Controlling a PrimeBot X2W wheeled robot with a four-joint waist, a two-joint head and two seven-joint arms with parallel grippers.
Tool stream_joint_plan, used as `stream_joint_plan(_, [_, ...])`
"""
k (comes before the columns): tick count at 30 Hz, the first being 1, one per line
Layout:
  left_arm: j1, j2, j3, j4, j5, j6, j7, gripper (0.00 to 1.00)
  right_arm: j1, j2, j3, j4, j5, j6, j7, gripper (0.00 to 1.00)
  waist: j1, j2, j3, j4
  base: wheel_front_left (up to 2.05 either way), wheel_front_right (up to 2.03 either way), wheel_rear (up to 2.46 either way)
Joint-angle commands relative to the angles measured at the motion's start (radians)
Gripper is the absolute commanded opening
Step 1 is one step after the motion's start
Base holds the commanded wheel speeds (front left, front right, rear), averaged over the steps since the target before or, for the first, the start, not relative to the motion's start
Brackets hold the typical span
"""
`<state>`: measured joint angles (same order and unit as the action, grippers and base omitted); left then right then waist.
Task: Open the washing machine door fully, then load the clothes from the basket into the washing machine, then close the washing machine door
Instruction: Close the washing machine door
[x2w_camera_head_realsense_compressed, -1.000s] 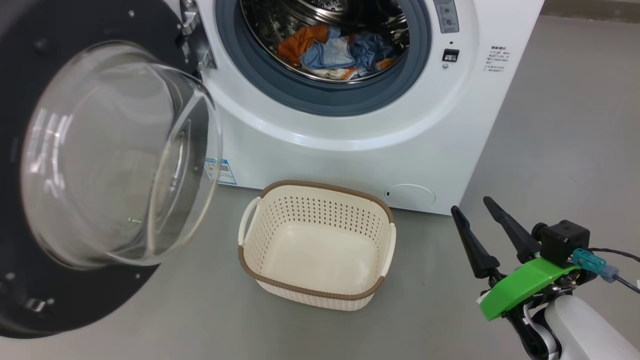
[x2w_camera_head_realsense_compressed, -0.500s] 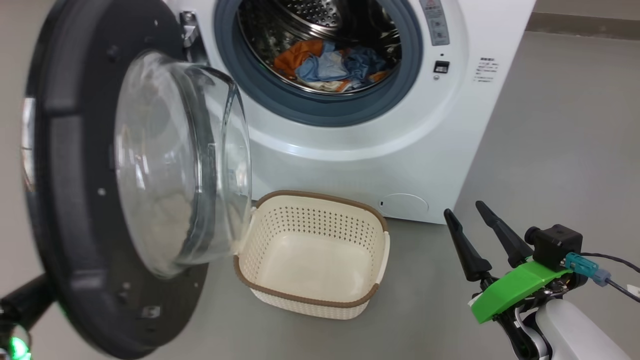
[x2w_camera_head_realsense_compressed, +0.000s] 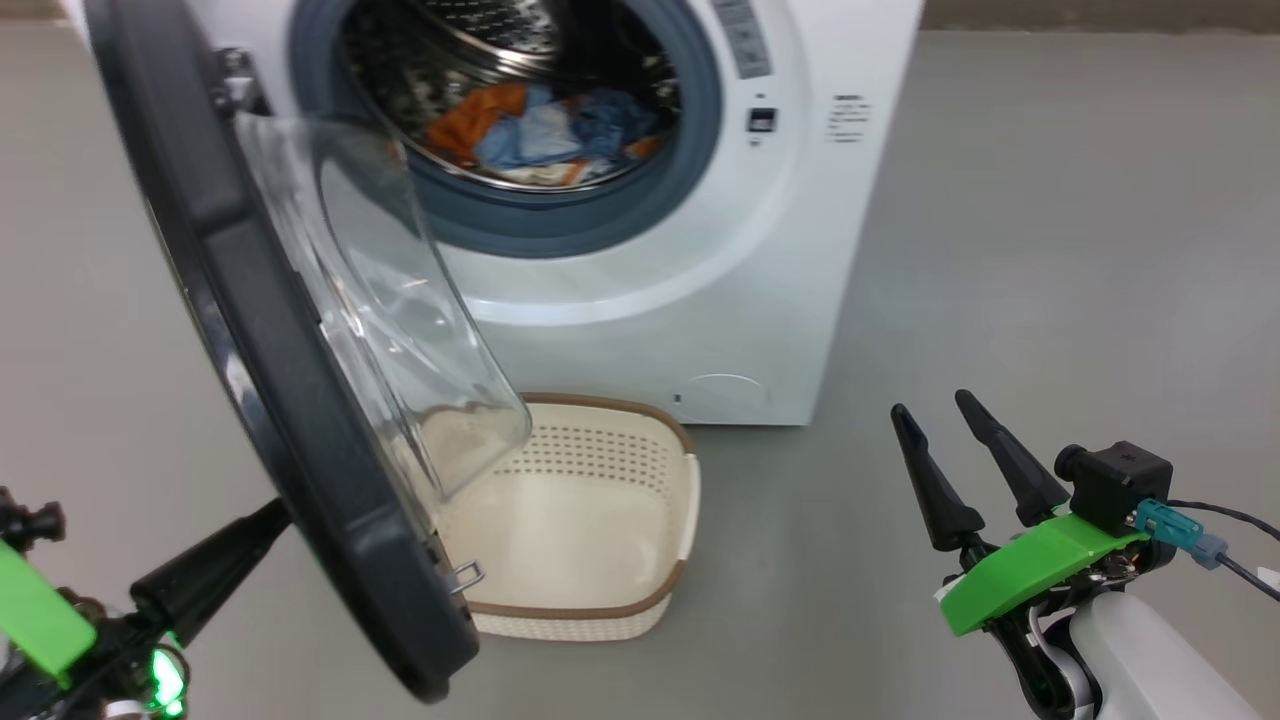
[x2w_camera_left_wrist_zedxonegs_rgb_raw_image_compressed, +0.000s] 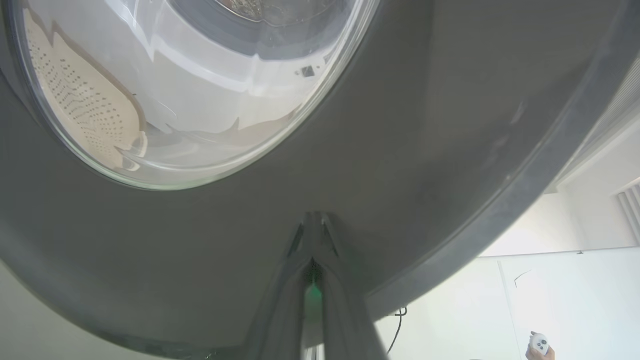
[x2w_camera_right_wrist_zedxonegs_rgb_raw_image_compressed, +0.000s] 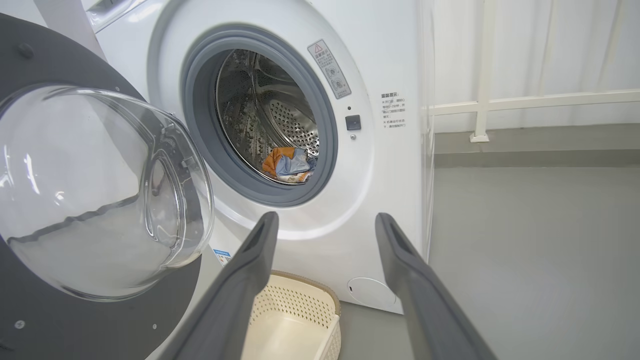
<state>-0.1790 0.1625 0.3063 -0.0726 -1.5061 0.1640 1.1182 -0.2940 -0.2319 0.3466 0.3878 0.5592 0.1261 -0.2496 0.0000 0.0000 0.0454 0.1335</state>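
Left tool, fingers together, touches the washing machine door outer face; right tool apart; clothes in washing machine.

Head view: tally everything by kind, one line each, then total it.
washing machine: 1
washing machine door: 1
basket: 1
clothes, one bundle in the drum: 1
grippers, left gripper and right gripper: 2
Total: 6

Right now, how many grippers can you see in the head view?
2. The left gripper is at lower left, shut, at the washing machine door's outer face; the right gripper is at lower right, open.
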Motion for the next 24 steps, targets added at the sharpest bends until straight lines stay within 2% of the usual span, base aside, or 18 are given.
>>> stream_joint_plan(1, [-0.024, 0.0, 0.012, -0.044, 0.013, -0.003, -0.014, 0.0, -0.005, -0.005, 0.005, -0.026, -0.013, 0.005, -0.012, 1.0, 0.0, 0.0, 0.014, -0.074, 0.0, 0.0, 0.0])
stream_joint_plan(2, [-0.024, 0.0, 0.012, -0.044, 0.013, -0.003, -0.014, 0.0, -0.005, -0.005, 0.005, -0.026, -0.013, 0.005, -0.012, 1.0, 0.0, 0.0, 0.014, -0.074, 0.0, 0.0, 0.0])
stream_joint_plan(8, [-0.058, -0.037, 0.011, -0.028, 0.037, -0.018, -0.08, 0.0, -0.011, -0.002, -0.002, -0.031, -0.015, 0.005, -0.012, 1.0, 0.0, 0.0, 0.026, -0.172, 0.0, 0.0, 0.0])
stream_joint_plan(15, [-0.102, -0.05, 0.019, -0.01, 0.043, -0.032, -0.123, 0.0, -0.014, 0.001, -0.006, -0.035, -0.015, 0.005, -0.012, 1.0, 0.0, 0.0, 0.05, -0.274, 0.0, 0.0, 0.0])
stream_joint_plan(24, [-0.17, -0.062, 0.009, 0.034, 0.077, -0.055, -0.187, 0.0, -0.022, 0.012, -0.005, -0.038, -0.015, 0.005, -0.012, 1.0, 0.0, 0.0, 0.074, -0.338, 0.0, 0.0, 0.0])
